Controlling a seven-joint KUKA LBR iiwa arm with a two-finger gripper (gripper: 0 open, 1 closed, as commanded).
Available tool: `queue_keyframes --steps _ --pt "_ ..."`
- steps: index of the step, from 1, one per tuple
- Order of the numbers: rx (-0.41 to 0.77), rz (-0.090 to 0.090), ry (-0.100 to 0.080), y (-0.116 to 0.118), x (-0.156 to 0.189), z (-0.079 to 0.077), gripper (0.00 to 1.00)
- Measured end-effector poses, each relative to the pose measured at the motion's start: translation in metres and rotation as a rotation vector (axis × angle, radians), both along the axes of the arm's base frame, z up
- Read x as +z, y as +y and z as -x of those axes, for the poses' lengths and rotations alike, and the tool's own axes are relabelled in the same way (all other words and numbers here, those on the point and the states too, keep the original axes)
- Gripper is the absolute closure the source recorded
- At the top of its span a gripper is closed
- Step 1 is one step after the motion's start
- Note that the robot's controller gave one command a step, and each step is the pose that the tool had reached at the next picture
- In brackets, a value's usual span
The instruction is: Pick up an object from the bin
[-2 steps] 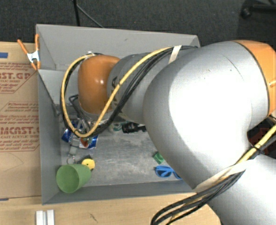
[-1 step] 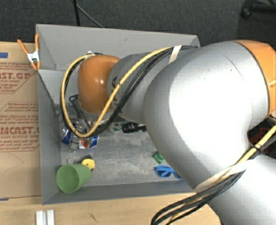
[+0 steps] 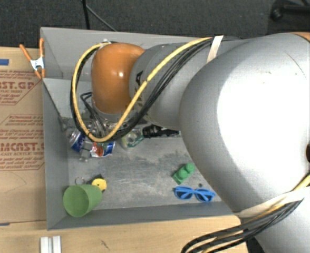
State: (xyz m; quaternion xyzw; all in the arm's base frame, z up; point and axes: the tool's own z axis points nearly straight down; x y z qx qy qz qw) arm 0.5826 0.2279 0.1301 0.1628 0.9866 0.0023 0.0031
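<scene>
My gripper [image 3: 98,126] hangs low at the left side of the bin, mostly hidden under the arm's wrist and cables. Right beneath it lies a crushed blue, red and silver drink can [image 3: 93,148], close against the bin's left wall. Whether the gripper touches the can is hidden. Just right of the gripper sits a small clear piece with a green rim [image 3: 131,139], and beside that a black oblong thing [image 3: 160,132].
Along the bin's front lie a green cup [image 3: 81,200] on its side, a small yellow piece [image 3: 98,184], a green block [image 3: 184,173] and blue toy sunglasses [image 3: 195,194]. The arm covers the bin's right and back.
</scene>
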Motion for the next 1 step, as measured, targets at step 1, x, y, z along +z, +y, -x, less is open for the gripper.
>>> queue_keyframes --steps 1 --pt "0.002 0.001 0.001 0.0010 0.0462 -0.0009 1.00"
